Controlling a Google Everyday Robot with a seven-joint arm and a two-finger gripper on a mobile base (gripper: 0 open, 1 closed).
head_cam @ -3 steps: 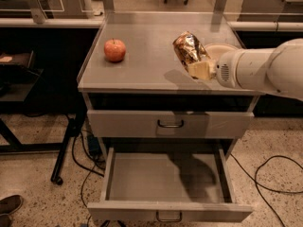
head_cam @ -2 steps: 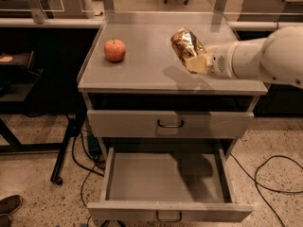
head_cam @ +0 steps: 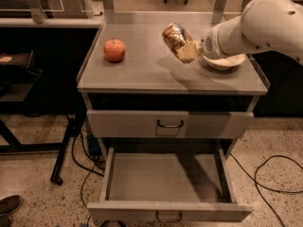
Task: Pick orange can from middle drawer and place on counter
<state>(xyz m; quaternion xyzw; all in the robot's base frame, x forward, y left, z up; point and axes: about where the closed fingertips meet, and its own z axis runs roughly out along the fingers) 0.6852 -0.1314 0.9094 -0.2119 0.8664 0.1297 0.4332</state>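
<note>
Orange can (head_cam: 174,36) hangs in the air above the table (head_cam: 142,72), tilted with its top leaning to the back left, and touches nothing but the gripper (head_cam: 184,48). The fingers (head_cam: 191,52) pinch the lower end of the can from the right. The white arm (head_cam: 258,22) reaches in from the right edge of the view.

Over the last second the orange can has travelled left and towards the back of the table, and it now sits a little higher in the view than it did. The arm has moved with it, so a white bowl (head_cam: 226,62) near the right rim, hidden under the arm a moment ago, now shows. The can's shadow (head_cam: 177,74) lies on bare grey metal in front of the bowl. The red apple (head_cam: 114,49) has not moved; it stands well apart on the left side.

The middle drawer (head_cam: 161,178) is pulled out below with nothing on its floor, and the drawer front above it (head_cam: 170,123) is shut. So the picking part looks finished and the carry has brought the can over open surface between apple and bowl. What remains, by my reading, is to bring it down, probably turning it more upright, set it on the bare patch, and then let go. The bowl just beside it is the thing to steer clear of on the way down.
</note>
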